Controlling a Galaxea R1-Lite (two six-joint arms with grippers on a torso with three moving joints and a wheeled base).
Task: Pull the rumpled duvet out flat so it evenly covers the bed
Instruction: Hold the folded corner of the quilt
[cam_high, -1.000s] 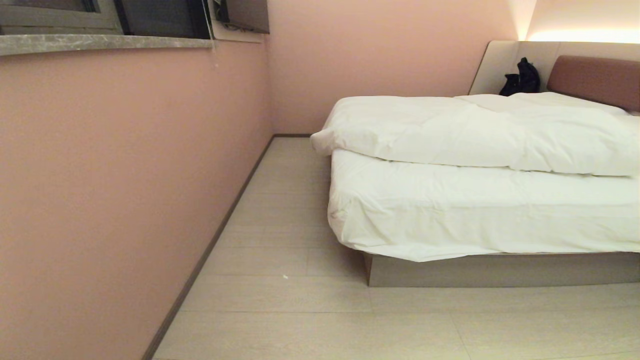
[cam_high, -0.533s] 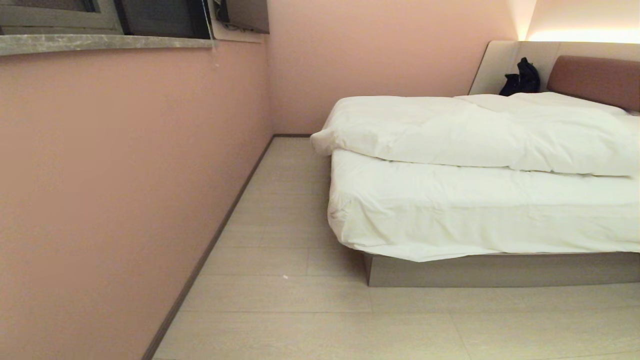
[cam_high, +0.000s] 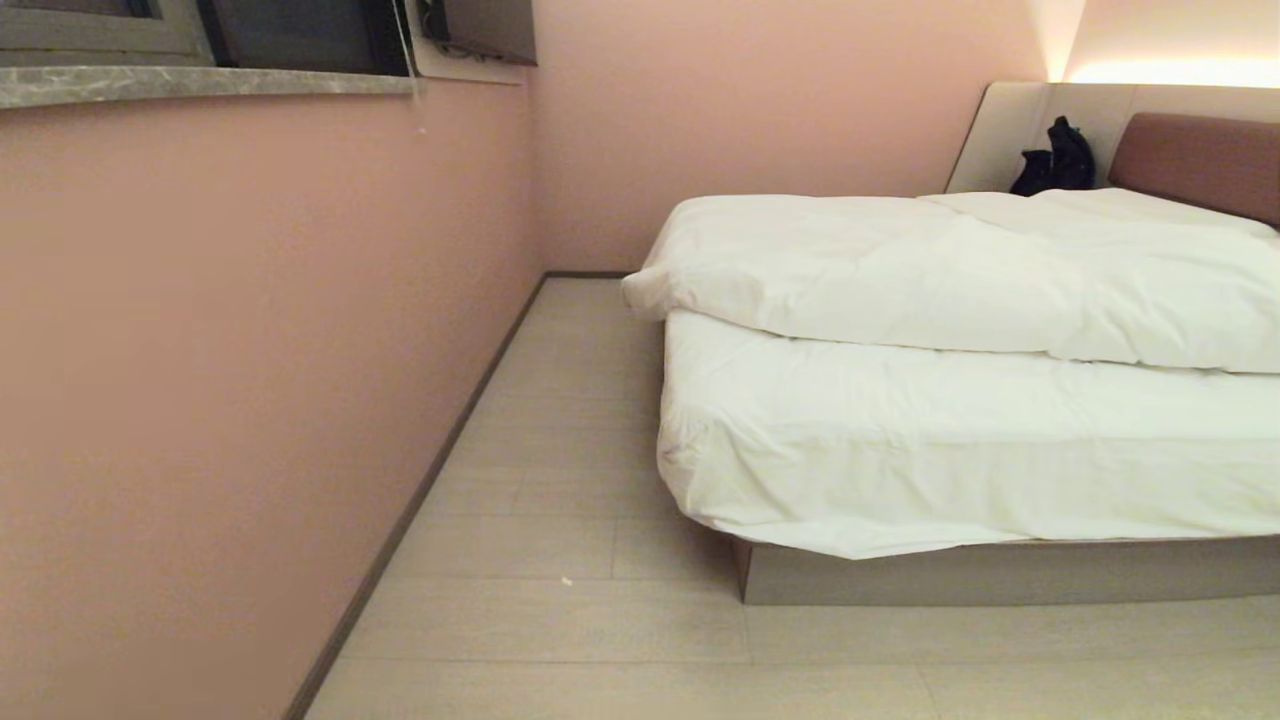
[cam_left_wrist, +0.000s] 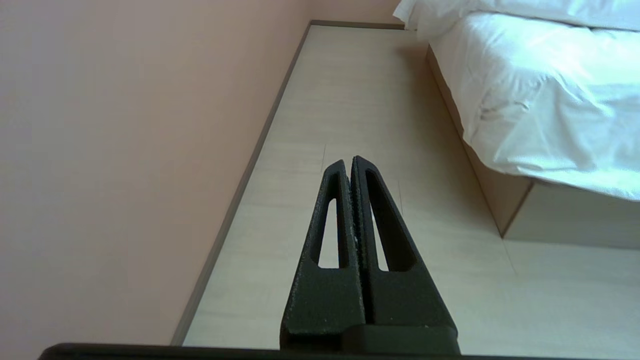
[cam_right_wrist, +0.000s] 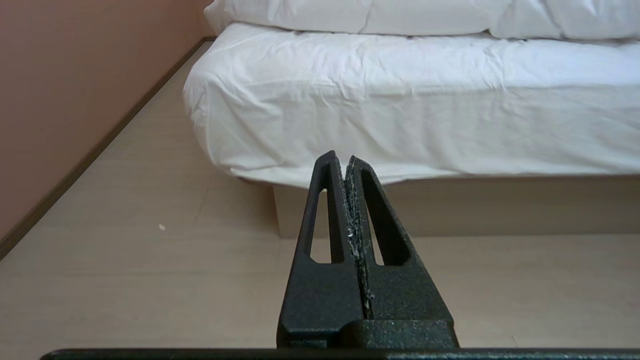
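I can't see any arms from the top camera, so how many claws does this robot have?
2. The left claw hangs shut over the floor beside the wall; the right claw hangs shut over the floor, facing the bed. Neither holds anything.

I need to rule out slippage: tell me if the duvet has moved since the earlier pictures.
No. The duvet keeps its place on the bed; both shift together, so the camera moved.
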